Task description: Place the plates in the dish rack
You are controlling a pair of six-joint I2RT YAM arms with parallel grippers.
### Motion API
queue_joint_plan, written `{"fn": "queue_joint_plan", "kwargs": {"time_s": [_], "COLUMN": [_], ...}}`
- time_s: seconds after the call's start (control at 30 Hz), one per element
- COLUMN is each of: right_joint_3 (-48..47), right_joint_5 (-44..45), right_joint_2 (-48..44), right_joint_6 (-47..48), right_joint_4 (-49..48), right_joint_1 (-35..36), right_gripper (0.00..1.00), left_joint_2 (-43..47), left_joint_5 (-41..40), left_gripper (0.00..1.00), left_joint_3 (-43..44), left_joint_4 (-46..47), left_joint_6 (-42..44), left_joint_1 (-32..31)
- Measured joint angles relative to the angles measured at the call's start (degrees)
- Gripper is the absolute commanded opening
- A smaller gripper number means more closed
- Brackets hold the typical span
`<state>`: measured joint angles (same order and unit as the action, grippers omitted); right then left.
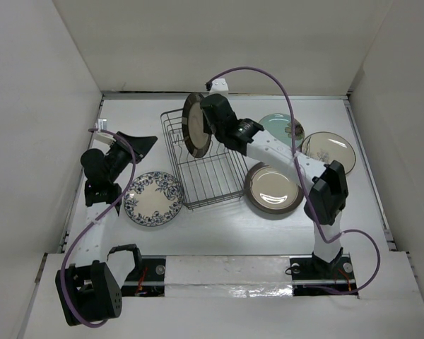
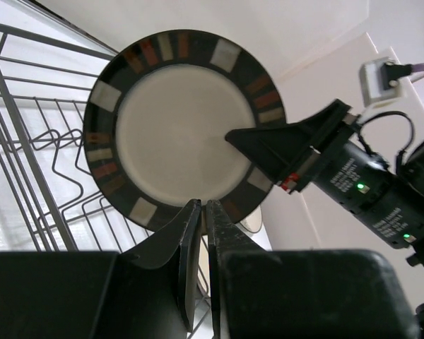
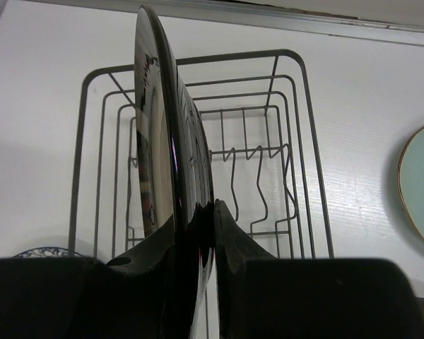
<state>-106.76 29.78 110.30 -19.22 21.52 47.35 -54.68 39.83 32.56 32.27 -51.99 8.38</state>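
My right gripper [image 1: 206, 120] is shut on the rim of a dark plate [image 1: 196, 125] with a cream centre and holds it upright, on edge, over the far left part of the dish rack [image 1: 205, 166]. In the right wrist view the plate [image 3: 166, 141] stands edge-on between my fingers [image 3: 205, 208], above the rack's tines [image 3: 258, 176]. My left gripper [image 1: 148, 143] is shut and empty, left of the rack. Its wrist view shows the plate's face [image 2: 173, 120], its own closed fingertips [image 2: 203, 208] and the rack wires [image 2: 28, 141].
A blue-and-white floral plate [image 1: 153, 198] lies flat left of the rack, below my left gripper. A brown-rimmed cream plate [image 1: 273, 190] lies right of the rack. A pale teal plate [image 1: 283, 128] and a cream branch-motif plate [image 1: 328, 152] lie at the back right. White walls enclose the table.
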Motion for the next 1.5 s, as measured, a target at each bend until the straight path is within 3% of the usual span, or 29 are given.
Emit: {"fn": "queue_joint_plan", "kwargs": {"time_s": [0.97,1.23,1.37,1.5], "right_joint_3": [-13.7,-15.5,-15.4,-15.5], "right_joint_5": [11.5,14.6,13.1,12.8], "right_joint_2": [14.1,17.2,18.4,18.3], "right_joint_6": [1.2,4.7,4.7,4.6], "right_joint_4": [3.0,1.9,1.4,-0.7], "right_joint_1": [6.0,8.8,9.0,8.9], "right_gripper": [0.00,0.23,0.29,0.48], "left_joint_2": [-0.4,-0.4,-0.4,-1.3], "left_joint_5": [-1.4,-3.7,-5.0,-6.0], "left_gripper": [0.10,0.15,0.20,0.30], "left_joint_3": [0.0,0.0,0.0,0.0], "left_joint_4": [-1.7,-4.0,-5.0,-6.1], "left_joint_6": [0.7,1.9,2.5,3.2], "left_joint_1": [0.0,0.7,1.3,1.5]}}
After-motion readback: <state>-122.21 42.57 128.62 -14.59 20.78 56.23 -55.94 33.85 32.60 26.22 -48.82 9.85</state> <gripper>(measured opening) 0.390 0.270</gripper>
